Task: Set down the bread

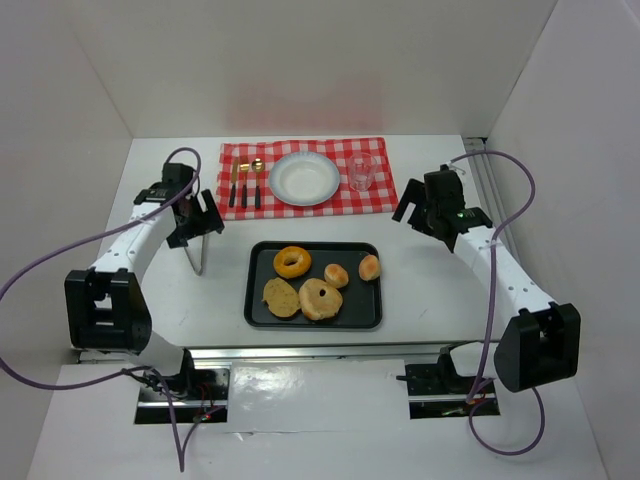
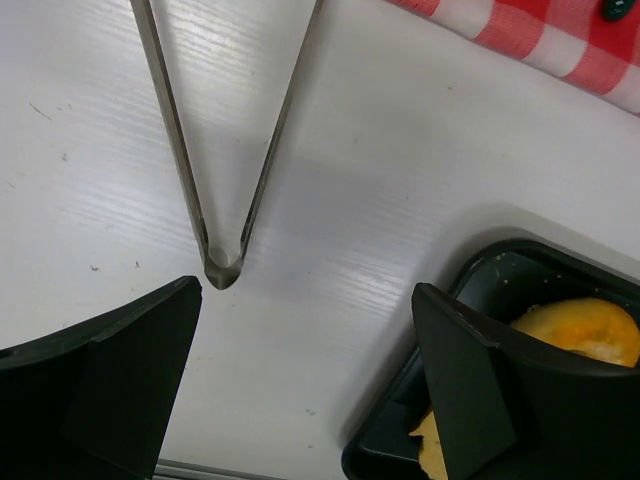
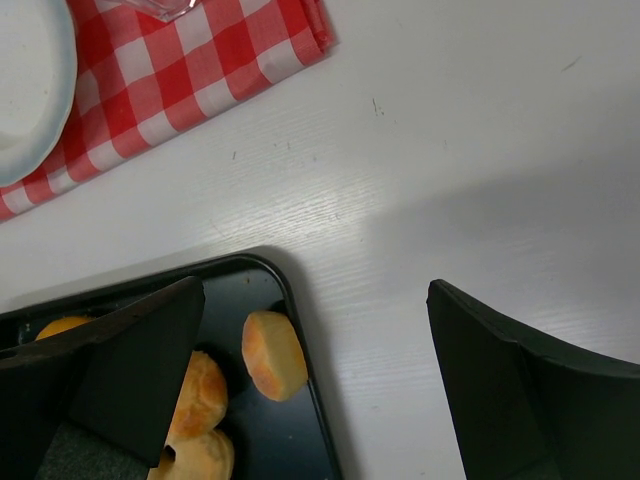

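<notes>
The bread, a large pale-tan bun with a small dark hole, lies at the near middle of the black tray. Its edge shows at the bottom of the right wrist view. My left gripper is open and empty, left of the tray's far-left corner, and it hangs over the metal tongs in the left wrist view. My right gripper is open and empty, beyond the tray's far-right corner. In its own wrist view it straddles the tray's rim.
The tray also holds an orange ring donut, a flat tan slice and two small buns. Metal tongs lie below the left gripper. A white plate, a glass and cutlery sit on a red checked cloth.
</notes>
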`<action>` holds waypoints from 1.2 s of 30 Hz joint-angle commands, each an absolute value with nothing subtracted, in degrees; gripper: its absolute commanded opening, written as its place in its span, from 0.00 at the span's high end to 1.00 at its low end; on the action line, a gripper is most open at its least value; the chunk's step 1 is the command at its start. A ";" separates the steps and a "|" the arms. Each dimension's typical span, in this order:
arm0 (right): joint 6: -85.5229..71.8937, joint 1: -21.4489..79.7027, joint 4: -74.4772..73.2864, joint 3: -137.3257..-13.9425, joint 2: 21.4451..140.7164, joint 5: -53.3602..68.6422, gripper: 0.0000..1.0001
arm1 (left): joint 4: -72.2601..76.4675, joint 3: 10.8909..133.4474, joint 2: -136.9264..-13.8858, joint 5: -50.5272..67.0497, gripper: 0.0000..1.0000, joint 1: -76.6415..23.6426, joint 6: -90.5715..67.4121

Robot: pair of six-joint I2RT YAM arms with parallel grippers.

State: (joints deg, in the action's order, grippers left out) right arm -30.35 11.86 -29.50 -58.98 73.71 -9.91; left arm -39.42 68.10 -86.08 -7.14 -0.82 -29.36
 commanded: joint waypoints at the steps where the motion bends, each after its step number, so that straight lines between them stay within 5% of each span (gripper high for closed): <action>1: -29.79 12.30 -27.77 -58.45 71.81 -8.97 0.00 | -39.02 67.24 -88.06 -7.38 0.00 -0.09 -31.29; 28: -30.94 12.83 -26.72 -58.45 73.04 -7.73 0.00 | -35.33 78.30 -111.61 -8.79 0.00 8.25 -32.26; 36: -31.99 12.83 -26.72 -58.45 73.04 -7.73 0.00 | -33.13 83.05 -116.63 -7.64 0.27 9.40 -32.26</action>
State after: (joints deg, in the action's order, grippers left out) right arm -31.11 12.25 -29.10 -58.48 73.52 -7.73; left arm -35.22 81.34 -114.37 -8.32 8.97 -32.95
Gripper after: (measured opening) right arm 0.997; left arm 0.766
